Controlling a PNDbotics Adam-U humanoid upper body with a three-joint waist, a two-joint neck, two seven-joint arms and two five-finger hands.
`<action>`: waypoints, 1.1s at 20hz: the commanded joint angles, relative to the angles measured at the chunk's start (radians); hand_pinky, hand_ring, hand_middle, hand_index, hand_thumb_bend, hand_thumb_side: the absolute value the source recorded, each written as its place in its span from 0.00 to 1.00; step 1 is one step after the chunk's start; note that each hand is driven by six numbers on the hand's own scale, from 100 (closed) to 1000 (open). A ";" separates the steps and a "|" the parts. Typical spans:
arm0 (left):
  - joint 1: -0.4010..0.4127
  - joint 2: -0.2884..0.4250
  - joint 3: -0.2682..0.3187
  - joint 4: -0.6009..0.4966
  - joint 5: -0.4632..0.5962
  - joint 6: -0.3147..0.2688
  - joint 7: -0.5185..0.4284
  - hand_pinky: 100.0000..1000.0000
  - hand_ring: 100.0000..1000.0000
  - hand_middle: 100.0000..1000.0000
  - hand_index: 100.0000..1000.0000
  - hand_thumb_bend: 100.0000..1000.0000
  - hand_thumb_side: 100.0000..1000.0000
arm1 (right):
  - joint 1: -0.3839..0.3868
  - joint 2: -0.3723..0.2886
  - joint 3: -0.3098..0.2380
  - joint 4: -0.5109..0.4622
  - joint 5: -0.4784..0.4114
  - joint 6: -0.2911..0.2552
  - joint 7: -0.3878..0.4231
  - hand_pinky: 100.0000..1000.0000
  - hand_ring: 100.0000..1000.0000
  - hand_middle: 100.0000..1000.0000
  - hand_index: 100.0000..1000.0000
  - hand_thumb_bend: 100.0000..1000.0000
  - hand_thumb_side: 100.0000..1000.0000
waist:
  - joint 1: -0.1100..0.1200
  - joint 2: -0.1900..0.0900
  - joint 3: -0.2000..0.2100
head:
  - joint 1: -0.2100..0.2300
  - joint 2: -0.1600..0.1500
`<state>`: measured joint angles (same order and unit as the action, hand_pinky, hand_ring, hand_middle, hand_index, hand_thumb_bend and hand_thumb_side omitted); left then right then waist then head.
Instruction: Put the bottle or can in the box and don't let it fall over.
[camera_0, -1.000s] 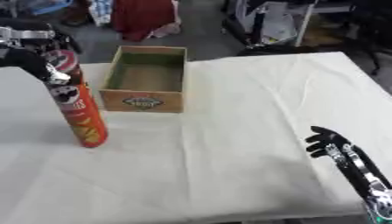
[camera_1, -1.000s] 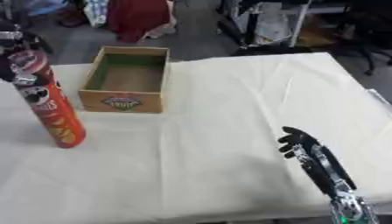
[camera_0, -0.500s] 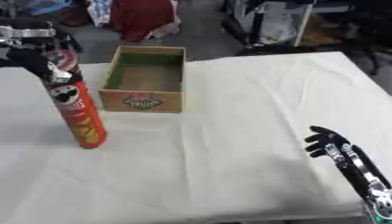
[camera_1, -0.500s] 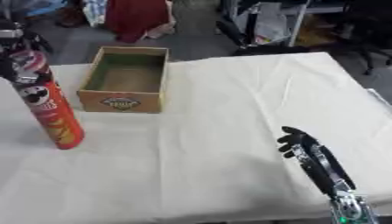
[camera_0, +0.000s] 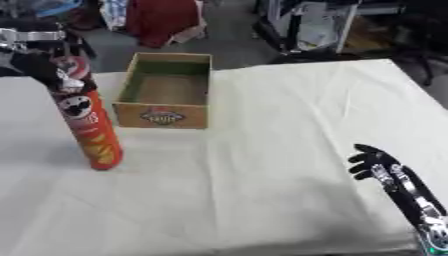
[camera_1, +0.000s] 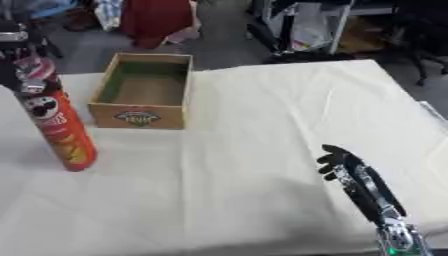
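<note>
A tall red crisp can (camera_0: 87, 125) stands on the white-covered table (camera_0: 289, 110) at the left. Its base is on the cloth and its top leans slightly left. My left hand (camera_0: 35, 65) comes in from the upper left, its dark fingers curled round the top of the can. An open wooden box (camera_0: 162, 116) with a diamond-shaped label on its front wall sits just right of and behind the can; nothing is inside it. My right hand (camera_1: 354, 172) is held open above the table near the lower right corner, fingers pointing mostly left.
The table's far edge runs right behind the box. Beyond it stand chairs, a red cloth and equipment legs. White cloth stretches between the box and my right hand.
The can and my left hand have stayed almost in place, with only a slight change in the can's lean. The right hand has not moved.
</note>
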<state>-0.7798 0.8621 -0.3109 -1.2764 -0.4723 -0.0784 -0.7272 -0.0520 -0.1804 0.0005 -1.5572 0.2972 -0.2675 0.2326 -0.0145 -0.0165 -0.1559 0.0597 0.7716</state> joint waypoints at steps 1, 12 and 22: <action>-0.032 0.023 0.015 -0.009 0.000 0.001 0.009 0.21 0.31 0.47 0.81 0.27 0.42 | -0.009 -0.017 -0.006 -0.007 0.001 0.000 0.001 0.59 0.63 0.65 0.88 0.00 1.00 | 0.002 -0.012 0.000 | -0.002 -0.002; -0.057 0.018 0.023 -0.007 -0.009 0.003 0.018 0.20 0.31 0.47 0.81 0.27 0.42 | -0.009 -0.017 -0.006 -0.007 0.001 0.000 0.002 0.59 0.63 0.65 0.88 0.00 1.00 | 0.003 -0.013 -0.002 | -0.005 -0.002; -0.175 -0.039 0.059 0.041 -0.074 -0.001 0.060 0.19 0.30 0.46 0.81 0.26 0.44 | -0.008 -0.018 -0.004 -0.004 0.000 0.000 0.004 0.59 0.63 0.65 0.88 0.00 1.00 | 0.006 -0.013 -0.009 | -0.010 -0.002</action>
<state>-0.9254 0.8115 -0.2757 -1.2328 -0.5349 -0.0780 -0.6782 -0.0519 -0.1804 0.0003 -1.5522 0.2972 -0.2668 0.2337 -0.0113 -0.0166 -0.1642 0.0516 0.7716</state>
